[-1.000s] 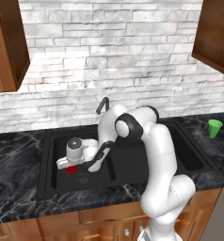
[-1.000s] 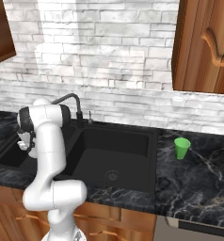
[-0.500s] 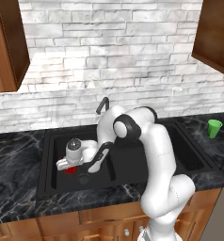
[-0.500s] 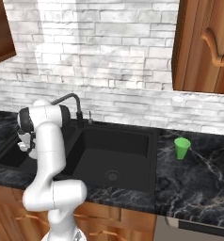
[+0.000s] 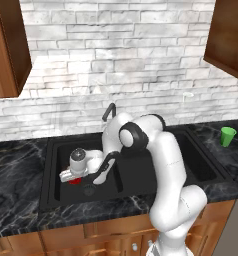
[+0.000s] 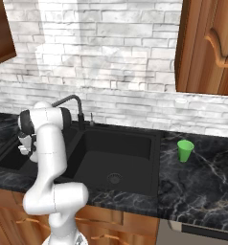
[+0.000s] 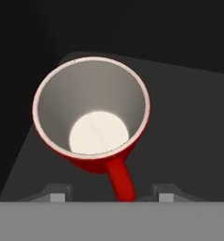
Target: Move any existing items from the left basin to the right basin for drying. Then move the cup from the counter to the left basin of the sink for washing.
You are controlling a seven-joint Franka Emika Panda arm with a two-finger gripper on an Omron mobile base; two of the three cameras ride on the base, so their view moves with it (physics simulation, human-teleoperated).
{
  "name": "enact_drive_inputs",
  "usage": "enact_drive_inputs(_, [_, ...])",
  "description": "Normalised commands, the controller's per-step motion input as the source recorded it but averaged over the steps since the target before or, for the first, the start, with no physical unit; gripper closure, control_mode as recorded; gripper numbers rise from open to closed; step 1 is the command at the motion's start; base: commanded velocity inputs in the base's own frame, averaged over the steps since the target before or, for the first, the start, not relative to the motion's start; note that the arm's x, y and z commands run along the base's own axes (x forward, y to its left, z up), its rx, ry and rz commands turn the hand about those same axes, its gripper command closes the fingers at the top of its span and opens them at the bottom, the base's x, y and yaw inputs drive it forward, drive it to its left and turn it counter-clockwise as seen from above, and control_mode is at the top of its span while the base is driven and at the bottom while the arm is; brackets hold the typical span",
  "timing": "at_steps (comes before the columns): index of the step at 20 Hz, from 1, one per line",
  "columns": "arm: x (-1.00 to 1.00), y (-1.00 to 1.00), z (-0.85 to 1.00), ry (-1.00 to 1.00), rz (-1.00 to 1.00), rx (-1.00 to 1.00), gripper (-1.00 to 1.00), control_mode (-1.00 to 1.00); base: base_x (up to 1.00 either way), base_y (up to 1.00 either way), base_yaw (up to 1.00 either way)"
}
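Fingers (image 7: 57, 192) stood partly open, one on each side of the thin red handle of the red cup (image 7: 91, 113), and you could see a gap between each tip and the handle, so nothing was gripped. You looked straight into the cup's white inside, with its mouth turned up toward the gripper (image 7: 112, 193).

From the left base view you saw the arm reaching down and left into the left basin (image 5: 53, 170). The gripper (image 5: 71, 176) was low there, right over the red cup (image 5: 75, 180), and the grey drain (image 5: 88, 190) lay just beside them on the near side. The faucet (image 5: 109, 111) rose behind the arm.

The green cup (image 5: 228, 136) stood upright on the counter (image 5: 16, 155), far right of the sink and well apart from the arm. The right basin (image 6: 116, 162) lay between that cup (image 6: 185, 150) and the arm.
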Motion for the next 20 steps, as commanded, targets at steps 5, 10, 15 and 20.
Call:
enact_drive_inputs(5, [0.0,0.01,-0.13,0.0,0.0,0.0,1.0,-1.0,0.0,0.0,0.0])
enact_drive_inputs(10, [0.0,0.04,-0.09,0.03,0.0,-0.01,1.0,-1.0,0.0,0.0,0.0])
enact_drive_inputs(15, [0.0,0.02,-0.03,0.01,0.0,0.0,1.0,-1.0,0.0,0.0,0.0])
enact_drive_inputs(20, [-0.07,-0.02,0.29,0.0,-0.01,0.01,1.0,-1.0,0.0,0.0,0.0])
